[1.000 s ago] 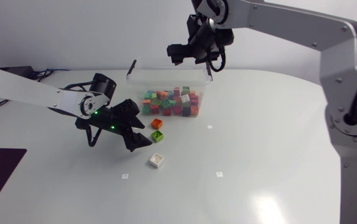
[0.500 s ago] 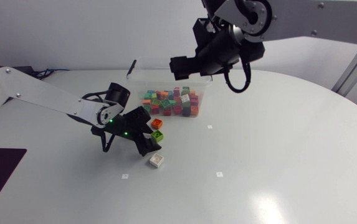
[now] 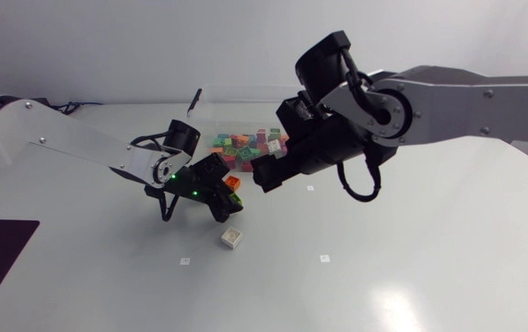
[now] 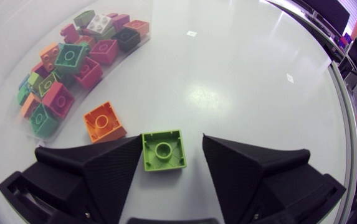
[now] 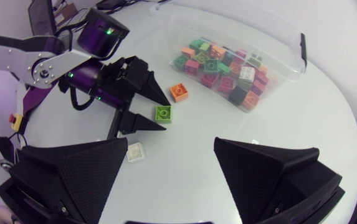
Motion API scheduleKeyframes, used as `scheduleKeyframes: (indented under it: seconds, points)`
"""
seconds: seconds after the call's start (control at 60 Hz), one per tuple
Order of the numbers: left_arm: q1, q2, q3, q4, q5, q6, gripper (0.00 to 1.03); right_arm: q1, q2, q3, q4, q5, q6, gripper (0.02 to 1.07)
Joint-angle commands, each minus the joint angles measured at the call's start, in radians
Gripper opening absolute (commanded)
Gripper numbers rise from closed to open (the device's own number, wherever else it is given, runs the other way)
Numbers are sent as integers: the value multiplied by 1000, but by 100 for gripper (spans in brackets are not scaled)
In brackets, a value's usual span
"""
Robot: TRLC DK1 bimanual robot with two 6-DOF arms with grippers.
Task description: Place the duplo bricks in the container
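On the white surface (image 3: 411, 267), the clear container (image 5: 287, 68) holds many mixed bricks. The right claw (image 5: 172, 142) hangs wide and empty. The left claw (image 4: 172, 138), wide too, straddles a green brick (image 4: 163, 150) lying outside the container, with an orange brick (image 4: 104, 122) just beside it and a white brick (image 3: 231, 238) near.

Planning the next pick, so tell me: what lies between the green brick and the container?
A single orange brick lies between the green brick and the container. The right wrist view shows it clearly.
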Motion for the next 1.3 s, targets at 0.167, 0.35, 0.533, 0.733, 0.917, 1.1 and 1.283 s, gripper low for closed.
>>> scheduleKeyframes:
  seconds: [0.167, 0.35, 0.533, 0.733, 0.917, 1.1, 1.283]
  points:
    - [-1, 17, -32, 30, -2, -11, 27, 2, 40, -115, 99, -65, -170, 102]
    - [28, -52, -90, 29, -1, 1, 26, -12, 87, -196, 235, -131, -247, 102]
    - [59, -144, -145, 27, -1, 15, 26, -6, 107, -245, 297, -157, -282, 102]
    - [105, -282, -178, -10, -1, 12, 26, 48, 195, -194, 228, -158, -287, 102]
    - [155, -397, -207, -43, -1, 14, 26, 100, 267, -113, 152, -152, -287, 101]
    - [200, -480, -224, -51, 4, 6, 26, 142, 333, -30, 99, -111, -288, 101]
    - [244, -547, -210, -60, 13, -18, 26, 161, 423, 83, 13, -88, -302, 96]
